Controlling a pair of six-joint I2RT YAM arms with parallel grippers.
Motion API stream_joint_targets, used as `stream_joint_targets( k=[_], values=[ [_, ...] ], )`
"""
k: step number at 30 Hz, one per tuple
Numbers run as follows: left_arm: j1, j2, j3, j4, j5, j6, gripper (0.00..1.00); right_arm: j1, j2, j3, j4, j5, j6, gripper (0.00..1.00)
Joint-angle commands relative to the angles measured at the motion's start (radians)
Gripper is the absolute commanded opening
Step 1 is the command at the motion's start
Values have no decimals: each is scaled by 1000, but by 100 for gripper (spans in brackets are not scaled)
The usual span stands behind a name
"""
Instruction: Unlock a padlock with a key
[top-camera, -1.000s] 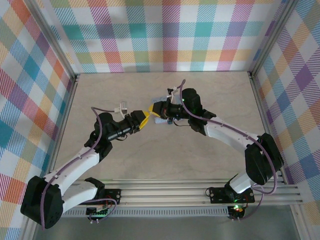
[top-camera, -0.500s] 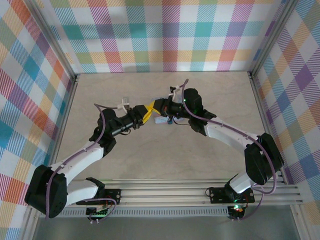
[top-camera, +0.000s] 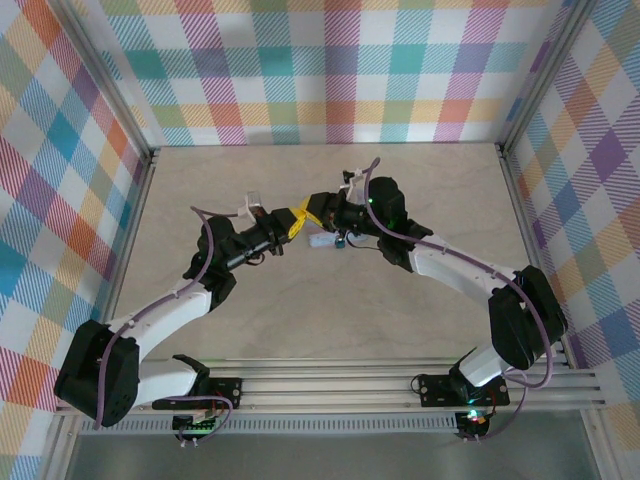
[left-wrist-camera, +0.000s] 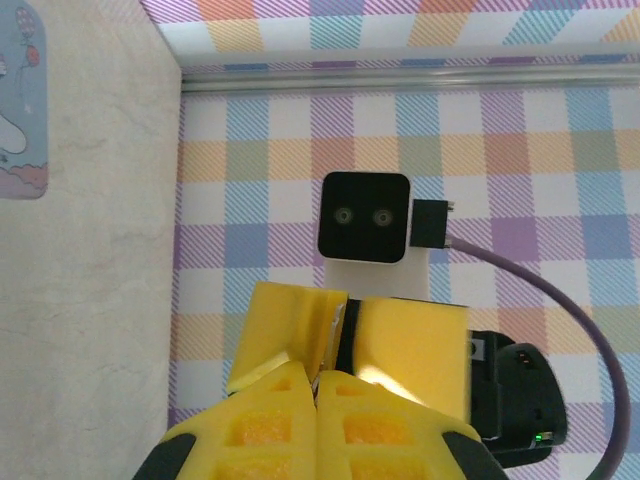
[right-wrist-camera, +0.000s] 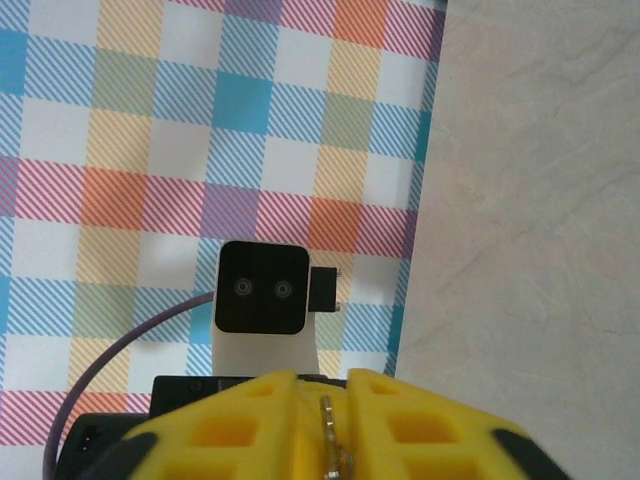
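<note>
The left gripper is pressing its yellow jaws fully together, tip to tip against the right gripper. The right gripper's jaws are standing a sliver apart around a thin metal strip, probably the key. Whether they are pinching it or letting go, I cannot tell. Both grippers are hanging in the air, seemingly passing the key across for a better hold. Just below the jaws, what looks like the small blue padlock is lying beside a pale tin, waiting. The table is showing pale marbling, with plaid walls closing it in.
</note>
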Motion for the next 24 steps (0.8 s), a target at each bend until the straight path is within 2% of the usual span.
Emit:
stream_joint_targets(
  k=[1, 3, 5, 9, 13, 19, 24],
  values=[
    [-17, -32, 37, -29, 45, 95, 0, 23, -11, -3, -43, -35, -30, 35],
    [-14, -58, 63, -178, 74, 192, 0, 10, -35, -1, -88, -30, -53, 46],
    [-9, -91, 110, -346, 98, 320, 0, -17, -67, 1, -145, -32, -77, 52],
    [8, -145, 198, -584, 137, 588, 0, -100, -135, 32, -318, -72, -150, 54],
    [27, -150, 294, -781, 179, 795, 0, -160, -164, 88, -431, -179, -234, 49],
    [59, -79, 404, -908, 278, 900, 0, -158, -144, 176, -531, -333, -339, 39],
    [66, -25, 449, -936, 325, 904, 0, -138, -130, 203, -564, -376, -381, 34]
  ],
)
